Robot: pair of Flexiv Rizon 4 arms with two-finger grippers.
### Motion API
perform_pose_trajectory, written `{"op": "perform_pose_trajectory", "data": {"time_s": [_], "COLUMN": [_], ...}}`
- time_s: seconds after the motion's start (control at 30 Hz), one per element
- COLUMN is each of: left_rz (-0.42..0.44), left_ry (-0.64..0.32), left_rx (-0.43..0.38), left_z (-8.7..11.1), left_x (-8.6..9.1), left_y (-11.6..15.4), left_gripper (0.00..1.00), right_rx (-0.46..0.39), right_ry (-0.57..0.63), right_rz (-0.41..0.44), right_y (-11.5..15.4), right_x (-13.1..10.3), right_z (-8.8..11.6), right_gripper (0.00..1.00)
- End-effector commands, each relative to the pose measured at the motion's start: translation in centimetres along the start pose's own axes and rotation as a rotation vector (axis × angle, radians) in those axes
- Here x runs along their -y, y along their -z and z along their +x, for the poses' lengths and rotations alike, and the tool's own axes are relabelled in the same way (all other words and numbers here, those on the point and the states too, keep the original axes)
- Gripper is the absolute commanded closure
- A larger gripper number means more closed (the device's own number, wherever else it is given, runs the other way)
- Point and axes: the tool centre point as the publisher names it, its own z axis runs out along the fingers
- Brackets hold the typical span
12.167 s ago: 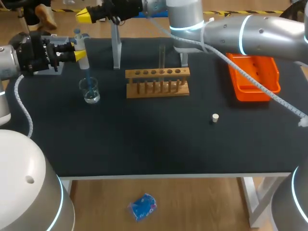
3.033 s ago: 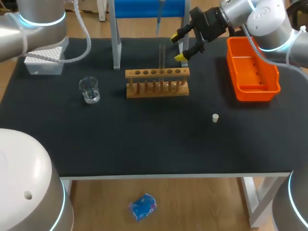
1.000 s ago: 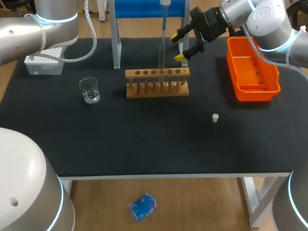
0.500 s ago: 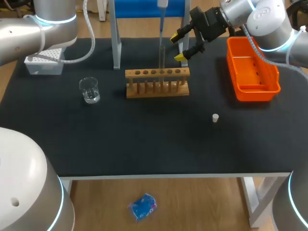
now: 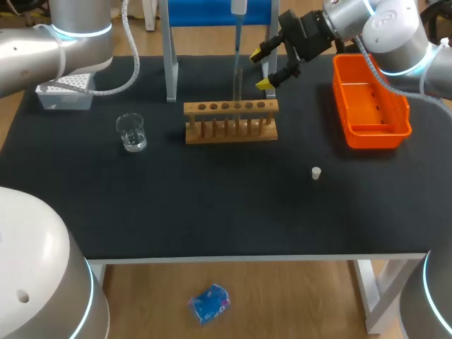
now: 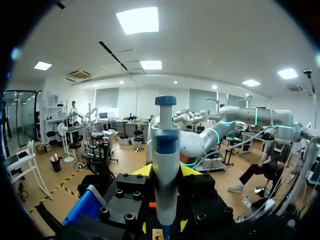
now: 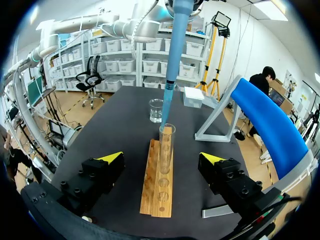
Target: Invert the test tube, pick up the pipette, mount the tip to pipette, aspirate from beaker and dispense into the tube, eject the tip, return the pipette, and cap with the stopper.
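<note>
A clear test tube (image 5: pixel 237 83) stands upright in the wooden rack (image 5: pixel 231 121), open end up. My left gripper (image 6: pixel 165 172) is shut on the pipette (image 6: pixel 165 160) and holds it upright over the tube. In the right wrist view the pipette's blue tip (image 7: pixel 170 80) ends at the mouth of the test tube (image 7: pixel 166 145). My right gripper (image 5: pixel 270 65) is open just behind the rack's right end, its fingers (image 7: pixel 111 156) either side of the rack (image 7: pixel 159 190), touching nothing. The beaker (image 5: pixel 131 132) stands left of the rack. The white stopper (image 5: pixel 316 172) lies on the mat.
An orange bin (image 5: pixel 371 106) sits at the right, a white tip box (image 5: pixel 66 89) at the far left. The pipette stand's posts (image 5: pixel 170 70) rise behind the rack, with its blue top (image 7: pixel 262 125) beside my right gripper.
The pipette has moved right, from over the beaker to above the tube. My right arm has moved and come down, and its gripper has opened.
</note>
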Motion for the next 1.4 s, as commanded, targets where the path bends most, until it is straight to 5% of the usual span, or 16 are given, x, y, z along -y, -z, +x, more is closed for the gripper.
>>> {"op": "perform_pose_trajectory", "data": {"time_s": [0.03, 1.4], "left_rz": [0.0, -0.003], "left_ry": [0.012, -0.01], "left_rx": [-0.01, 0.001], "left_z": [-0.2, -1.8], "left_x": [0.0, 0.3], "left_y": [-0.1, -0.6], "left_gripper": [1.0, 1.0], "right_rx": [-0.004, -0.004], "right_ry": [0.0, 0.0], "right_rz": [0.003, 0.003], "right_y": [0.1, 0.1], "right_x": [0.0, 0.0], "right_z": [-0.1, -0.1], "right_gripper": [0.0, 0.0]}}
